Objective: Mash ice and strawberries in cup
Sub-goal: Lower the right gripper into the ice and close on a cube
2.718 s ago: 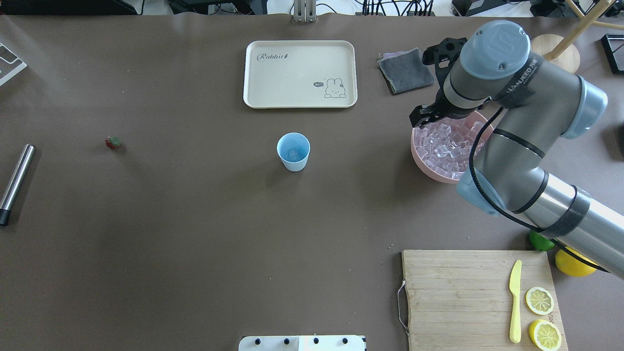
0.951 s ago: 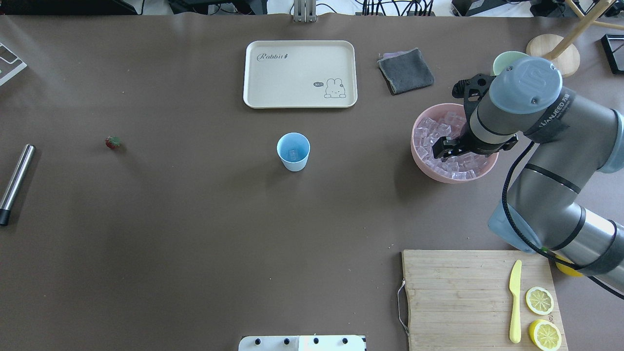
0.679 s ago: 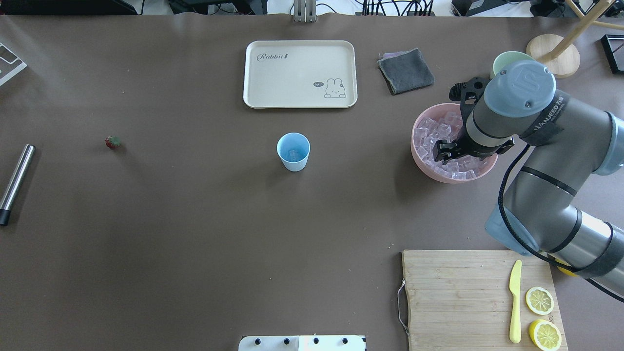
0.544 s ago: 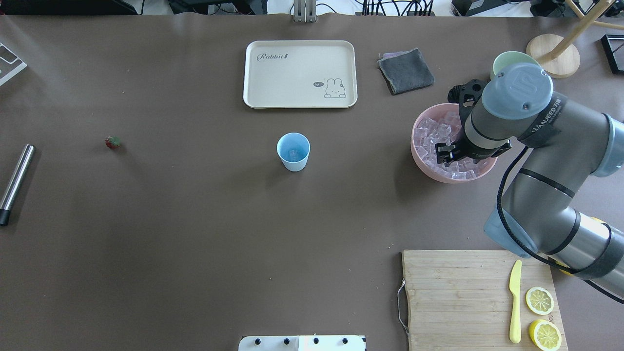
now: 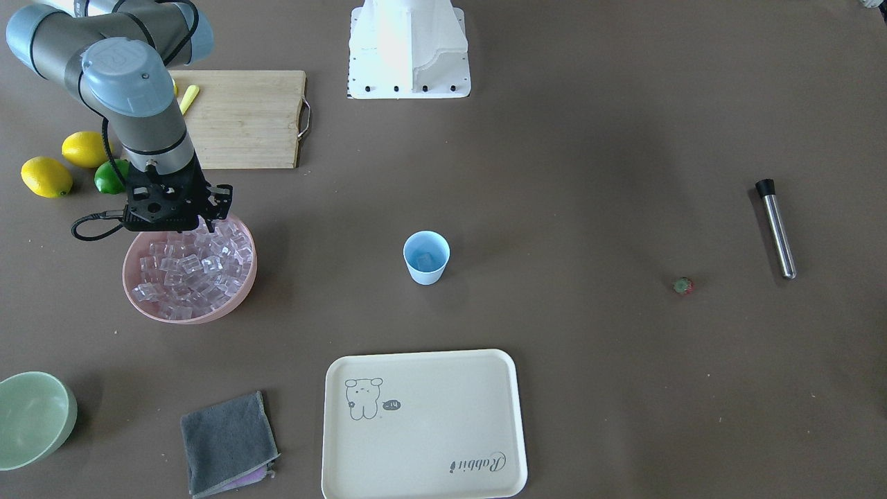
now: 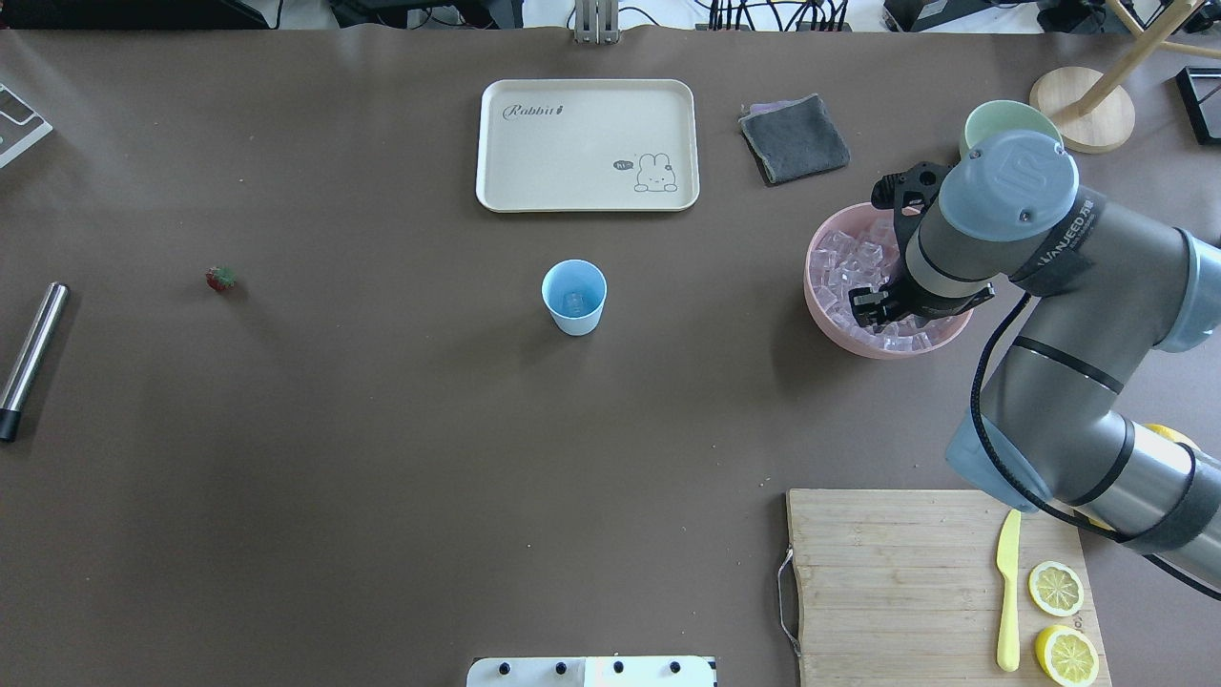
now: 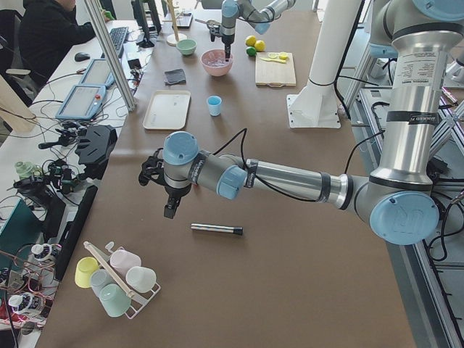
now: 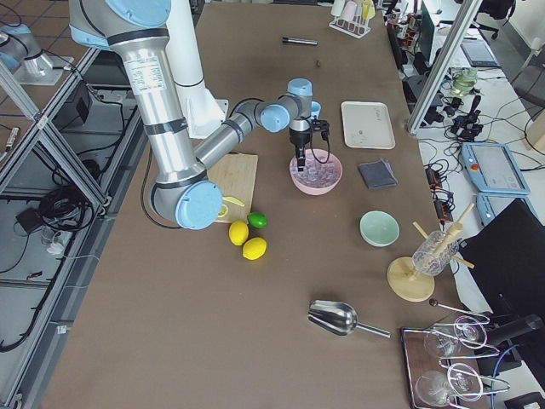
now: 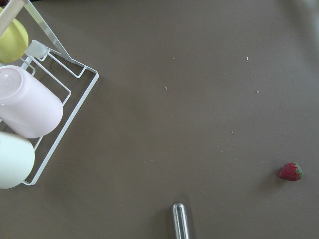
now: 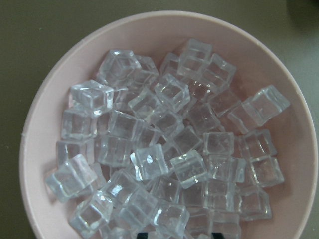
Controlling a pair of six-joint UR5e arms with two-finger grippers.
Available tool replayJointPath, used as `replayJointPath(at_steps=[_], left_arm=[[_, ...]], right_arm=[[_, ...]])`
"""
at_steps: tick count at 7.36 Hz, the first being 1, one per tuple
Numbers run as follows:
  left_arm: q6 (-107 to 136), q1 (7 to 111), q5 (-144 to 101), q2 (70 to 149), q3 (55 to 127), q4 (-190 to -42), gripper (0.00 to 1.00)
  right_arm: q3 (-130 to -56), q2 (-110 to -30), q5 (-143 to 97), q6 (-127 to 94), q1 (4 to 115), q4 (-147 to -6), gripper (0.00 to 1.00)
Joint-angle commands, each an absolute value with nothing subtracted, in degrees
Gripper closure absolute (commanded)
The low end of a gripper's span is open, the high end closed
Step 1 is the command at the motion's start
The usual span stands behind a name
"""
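The pale-blue cup stands upright mid-table with one clear cube inside. Most of the ice fills a pink bowl. My right gripper points down into that bowl, open, its fingertips just showing at the bottom of the right wrist view, with cubes below them. A small red strawberry lies far to the left. My left gripper hangs above the table near it; I cannot tell whether it is open or shut.
A steel muddler lies at the left edge. A cream tray, a grey cloth and a green bowl sit at the back. A cutting board holds a knife and lemon halves. A cup rack is near my left arm.
My right arm has swung from the bowl's far rim to over its middle and lowered the gripper toward the ice. The cup, strawberry and muddler have not moved.
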State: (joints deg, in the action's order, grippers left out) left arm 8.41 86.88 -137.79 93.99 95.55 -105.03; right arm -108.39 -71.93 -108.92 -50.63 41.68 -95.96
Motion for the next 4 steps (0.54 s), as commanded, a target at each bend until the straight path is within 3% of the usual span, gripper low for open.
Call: replayJointPath(at_steps=[1, 4], left_arm=[[8.35, 86.84, -137.72, 94.48, 95.28, -105.03, 0.01], [8.35, 86.84, -137.73, 93.96, 95.97, -105.03, 0.01]], right_arm=[[-109.07, -72.07, -109.33, -50.8, 40.61, -95.98, 0.48], [-109.25, -73.04, -109.51, -50.45, 41.22, -95.98, 0.48]])
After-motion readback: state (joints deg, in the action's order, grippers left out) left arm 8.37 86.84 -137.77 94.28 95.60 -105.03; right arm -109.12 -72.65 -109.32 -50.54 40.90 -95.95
